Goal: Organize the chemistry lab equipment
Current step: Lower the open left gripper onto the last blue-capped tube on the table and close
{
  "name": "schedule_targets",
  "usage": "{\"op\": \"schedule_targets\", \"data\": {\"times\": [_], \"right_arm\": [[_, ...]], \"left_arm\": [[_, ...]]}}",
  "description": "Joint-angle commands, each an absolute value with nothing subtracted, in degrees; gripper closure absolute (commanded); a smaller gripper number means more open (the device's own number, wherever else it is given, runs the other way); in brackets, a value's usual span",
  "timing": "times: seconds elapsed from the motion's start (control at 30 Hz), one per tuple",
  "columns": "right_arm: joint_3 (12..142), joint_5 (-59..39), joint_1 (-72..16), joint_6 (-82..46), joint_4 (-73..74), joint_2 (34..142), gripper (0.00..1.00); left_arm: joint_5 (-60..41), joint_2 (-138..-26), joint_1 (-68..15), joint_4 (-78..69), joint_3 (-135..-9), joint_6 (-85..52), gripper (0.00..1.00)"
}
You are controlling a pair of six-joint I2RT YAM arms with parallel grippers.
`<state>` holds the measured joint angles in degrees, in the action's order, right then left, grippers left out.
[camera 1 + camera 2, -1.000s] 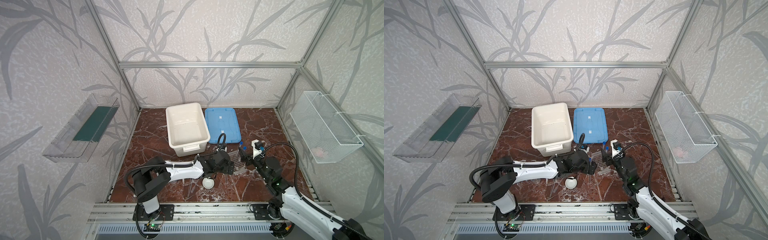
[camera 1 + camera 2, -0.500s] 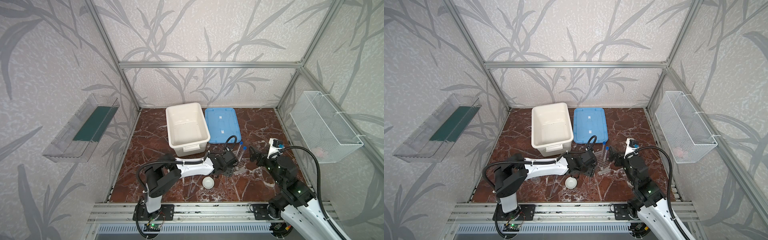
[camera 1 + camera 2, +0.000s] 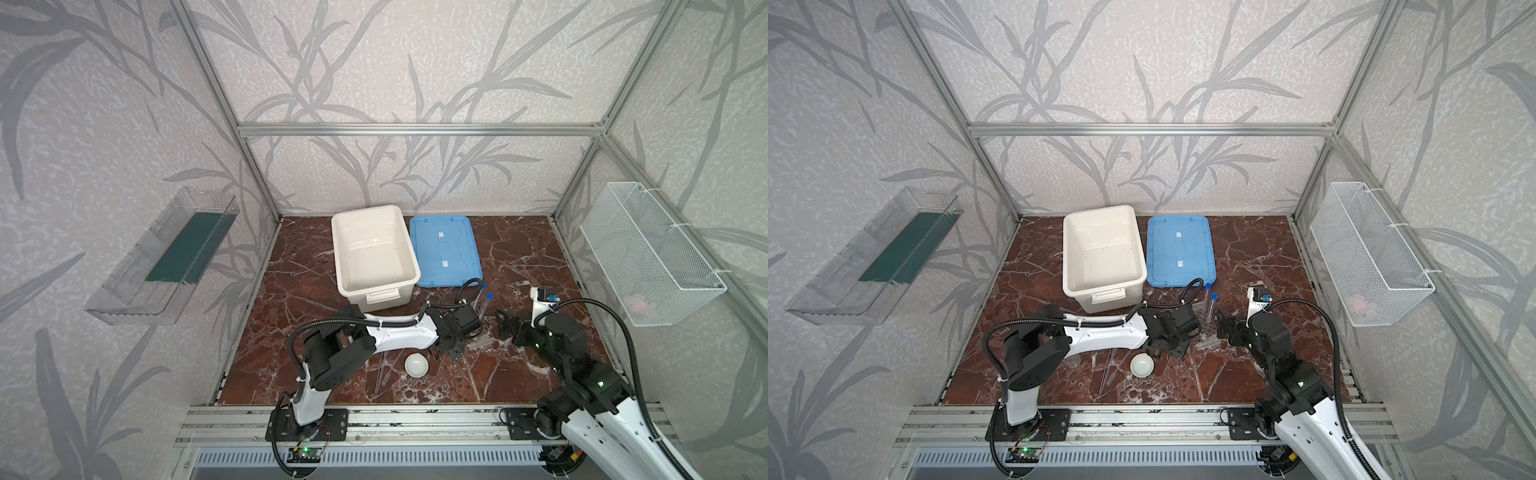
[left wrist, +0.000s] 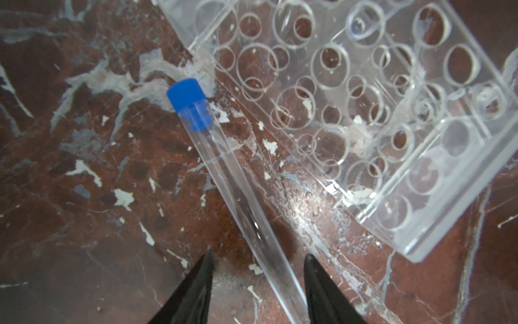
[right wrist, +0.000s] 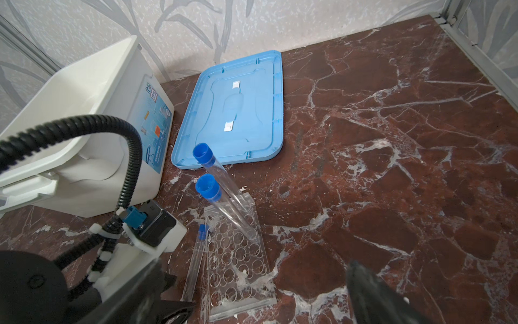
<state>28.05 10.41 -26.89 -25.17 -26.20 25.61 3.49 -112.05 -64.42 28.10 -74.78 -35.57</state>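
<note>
- Third test tube [image 4: 232,182]: flat on marble table [image 4: 84,196], along 9 o'clock side of clear rack [image 4: 364,112] (12 = back wall). Blue cap toward roughly 12 o'clock, just beside rack's corner; contact unclear.
- Progress: two capped tubes [image 5: 208,186] seated in rack's far holes, leaning. Third not yet lifted. Tube step judged about two-thirds done.
- Relative to left gripper [image 4: 258,261]: closed end of third test tube between the two black fingers [image 4: 193,289], nearer one than the other. Bare table visible between tube and farther finger. Fingers partly spread, straddling; nothing pinched so far as visible.
- Right gripper [image 5: 255,266]: at 3 o'clock of rack, spread wide, empty, aimed over rack.
- Loose on table at 8 o'clock of rack: white dish [image 3: 1141,365], pipette [image 3: 1109,376] just beyond, faint clear jar [image 3: 1073,360] farther out by left arm's base. Glass rod not picked out with certainty.
- At 11 o'clock of rack: white tub [image 3: 374,257], nothing seen inside. At 12 o'clock: blue lid [image 3: 444,249], flat on table.
- Judgement: small items untouched, bulk of sorting left.
</note>
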Motion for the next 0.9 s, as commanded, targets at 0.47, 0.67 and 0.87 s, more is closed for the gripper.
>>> {"op": "schedule_targets", "data": {"times": [0.47,0.67,0.87], "right_arm": [[30.31,9.24,-27.07,-24.33,-24.98,25.49,0.00],[30.06,8.36,-27.07,-23.84,-24.94,25.11,0.02],[28.94,8.15,-27.05,-23.76,-23.65,22.20,0.03]], "left_arm": [[0.56,-110.08,-66.14,35.57,-71.74,-37.48,0.61],[3.04,-110.33,-66.09,37.70,-71.96,-39.23,0.68],[7.75,-111.50,-65.88,40.40,-73.49,-40.89,0.70]]}}
